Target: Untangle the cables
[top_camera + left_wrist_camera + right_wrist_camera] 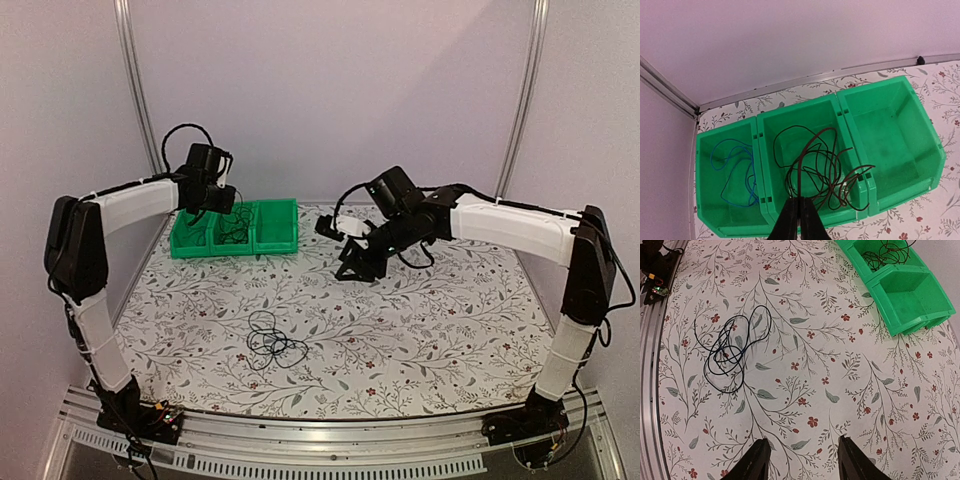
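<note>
Left gripper: poised over the green bins, fingers pressed together, apparently pinching a doubled strand of the brown cable.
Left bin: blue cable lying loose inside, alone.
Middle bin: most of the brown cable coiled inside, with one loop draped over the partition toward the right bin.
Tangle: remaining cables, black with a blue strand crossing, knotted on the table near the front edge, well apart from the bins.
Right gripper: hovering over bare cloth, to the right of and beyond the tangle, jaws apart with nothing between them.
Risk at release: overhanging brown loop likely to spring out or slide into the neighbouring bin once let go. Cause: stiffness of thin wire not yet settled below the rim.
Risk at withdrawal: strand caught on a finger could be dragged back out as the arm rises. Cause: opening too little, or lifting too soon.
Risk at next pick: closing on the crossing point could lift every strand at once and tighten the knot. Cause: a grasp at the middle rather than at a free end or plug.
Risk of a miss: jaws could close beside a strand lying flat on the cloth.
</note>
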You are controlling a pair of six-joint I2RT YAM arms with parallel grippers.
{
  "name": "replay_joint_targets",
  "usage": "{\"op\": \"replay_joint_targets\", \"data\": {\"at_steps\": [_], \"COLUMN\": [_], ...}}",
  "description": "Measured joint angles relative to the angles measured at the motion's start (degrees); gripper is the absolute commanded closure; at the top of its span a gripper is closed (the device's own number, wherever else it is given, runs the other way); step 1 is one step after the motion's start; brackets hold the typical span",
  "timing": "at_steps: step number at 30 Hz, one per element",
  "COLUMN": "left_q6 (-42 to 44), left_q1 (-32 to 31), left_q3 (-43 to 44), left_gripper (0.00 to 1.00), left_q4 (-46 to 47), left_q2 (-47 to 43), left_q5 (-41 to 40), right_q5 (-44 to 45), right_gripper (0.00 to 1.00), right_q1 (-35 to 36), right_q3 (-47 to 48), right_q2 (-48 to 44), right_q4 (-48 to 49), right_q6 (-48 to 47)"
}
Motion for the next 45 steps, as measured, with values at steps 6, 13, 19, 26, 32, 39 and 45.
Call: {"op": "replay_joint_targets", "data": {"at_steps": [6,13,19,26,32,39,45], "left_q6": [0.00,-0.15,-2.32,-6.62,-8.94,-17.66,-29.70], "left_q1": [2.29,2.84,2.84,2.84,2.45,-8.92,-16.90], "left_q3": [5.03,8.59,8.74,3.52,-11.28,-40.57,-58.64], "left_gripper": [1.00,1.00,0.78,0.56,0.56,0.40,0.30], "left_q4": [0.04,0.20,-1.01,-1.68,0.61,1.95,-1.64], "left_q2": [9.38,19.98,20.55,7.10,-16.90,-40.54,-58.16], "left_q5": [-3.56,-4.24,-2.71,-4.13,0.74,19.30,28.15], "right_q5": [0.59,1.01,0.94,-3.13,-4.98,-6.91,-8.37], "right_gripper": [0.50,0.50,0.51,0.55,0.58,0.57,0.57], "right_q1": [0.28,0.70,1.01,1.09,2.47,4.20,4.72], "right_q3": [-3.28,-4.57,-4.57,-3.98,0.11,1.66,4.15], "right_q2": [-1.33,-3.06,-3.50,-2.69,3.41,8.66,10.54], "right_q4": [-0.31,-0.94,-1.07,-1.64,-2.03,-2.05,-1.84], "right_q6": [-0.72,-1.68,-2.23,-3.50,-6.08,-6.19,-4.85]}}
